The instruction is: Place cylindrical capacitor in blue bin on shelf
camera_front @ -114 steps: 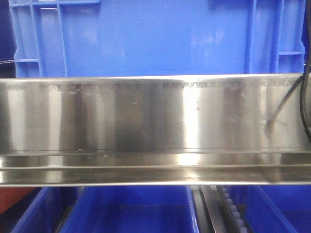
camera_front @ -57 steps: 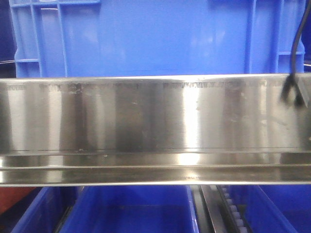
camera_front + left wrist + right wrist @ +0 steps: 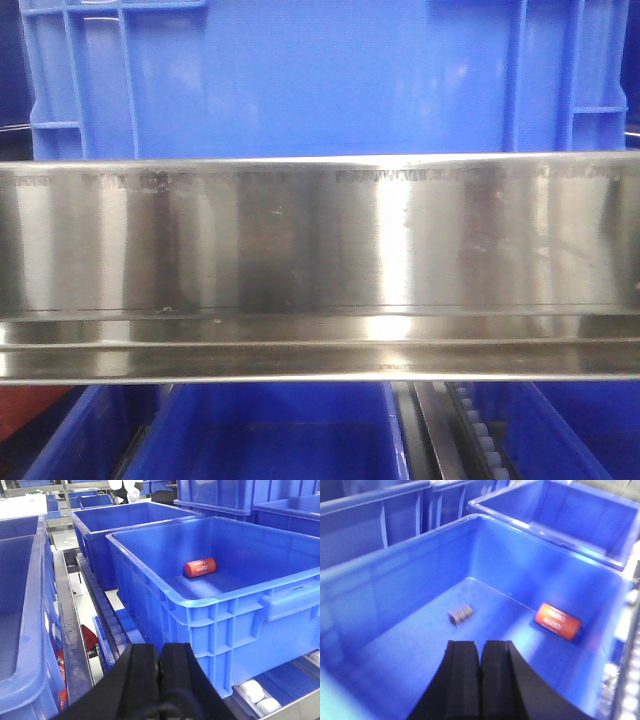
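Over the blue bin [image 3: 395, 630] my right gripper [image 3: 480, 680] hangs with its jaws pressed flat together and nothing between them, which reads to me as a release position: high enough to clear the walls, centred over the floor. Down there lies a small ribbed greyish cylinder [image 3: 460, 614] on its side, probably the cylindrical capacitor, though motion blur hides its colour and any stripe. Well apart from it, near the far corner, rests an orange-red cylinder with white print [image 3: 558, 621] (also on its side). My left gripper [image 3: 159, 680] is likewise closed and empty, parked outside that bin's near wall, out of the way; from there the wall hides the grey piece. Front on, the shelf [image 3: 320, 250] and its steel rail fill the view, with neither arm nor capacitor visible.
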`<state>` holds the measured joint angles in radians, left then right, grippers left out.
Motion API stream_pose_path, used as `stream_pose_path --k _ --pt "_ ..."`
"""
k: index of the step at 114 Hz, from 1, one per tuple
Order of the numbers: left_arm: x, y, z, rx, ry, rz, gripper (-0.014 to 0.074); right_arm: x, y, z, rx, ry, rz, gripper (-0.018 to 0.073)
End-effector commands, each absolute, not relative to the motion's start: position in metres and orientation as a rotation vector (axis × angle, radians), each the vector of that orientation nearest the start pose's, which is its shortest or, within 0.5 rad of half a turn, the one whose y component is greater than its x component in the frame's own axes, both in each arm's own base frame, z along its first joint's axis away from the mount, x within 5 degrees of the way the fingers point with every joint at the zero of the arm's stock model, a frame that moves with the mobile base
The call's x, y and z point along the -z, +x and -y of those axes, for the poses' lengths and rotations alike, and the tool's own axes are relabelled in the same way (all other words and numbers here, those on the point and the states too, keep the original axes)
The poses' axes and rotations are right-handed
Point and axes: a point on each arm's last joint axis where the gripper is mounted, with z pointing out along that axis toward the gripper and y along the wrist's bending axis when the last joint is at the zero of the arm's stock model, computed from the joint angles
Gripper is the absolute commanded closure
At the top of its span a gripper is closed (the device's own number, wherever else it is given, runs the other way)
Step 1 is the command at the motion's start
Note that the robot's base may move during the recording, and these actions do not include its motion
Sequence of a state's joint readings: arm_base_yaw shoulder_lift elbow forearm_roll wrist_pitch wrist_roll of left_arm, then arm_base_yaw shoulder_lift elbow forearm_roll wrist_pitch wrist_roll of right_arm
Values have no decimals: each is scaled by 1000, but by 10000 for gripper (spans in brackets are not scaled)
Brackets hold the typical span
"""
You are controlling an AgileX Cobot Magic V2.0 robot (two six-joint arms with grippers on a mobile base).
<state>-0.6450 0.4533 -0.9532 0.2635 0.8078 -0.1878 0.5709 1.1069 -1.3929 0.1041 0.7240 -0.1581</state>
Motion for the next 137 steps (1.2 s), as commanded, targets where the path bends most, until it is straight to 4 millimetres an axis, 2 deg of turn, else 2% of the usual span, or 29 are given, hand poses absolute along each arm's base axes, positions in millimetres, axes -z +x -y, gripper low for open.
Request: stream_pose_path --k 1,18,30,48,62,137 --pt "-421 47 14 312 424 -1712 707 -465 161 -108 -385 -624 -1741 720" --pt "-421 47 14 312 424 -1712 707 -440 129 -86 -394 -580 -1647 720" --pt "-421 47 14 312 424 -1712 707 -414 107 -72 -399 -552 -1588 720" --pt "-421 47 14 312 424 -1712 707 -383 85 -57 -403 -531 -1543 720" --pt "-421 47 14 312 424 -1712 707 -366 76 -51 -402 -533 -1550 720" --pt "-422 47 14 310 424 -1710 707 -363 74 -50 -403 -529 -1539 720"
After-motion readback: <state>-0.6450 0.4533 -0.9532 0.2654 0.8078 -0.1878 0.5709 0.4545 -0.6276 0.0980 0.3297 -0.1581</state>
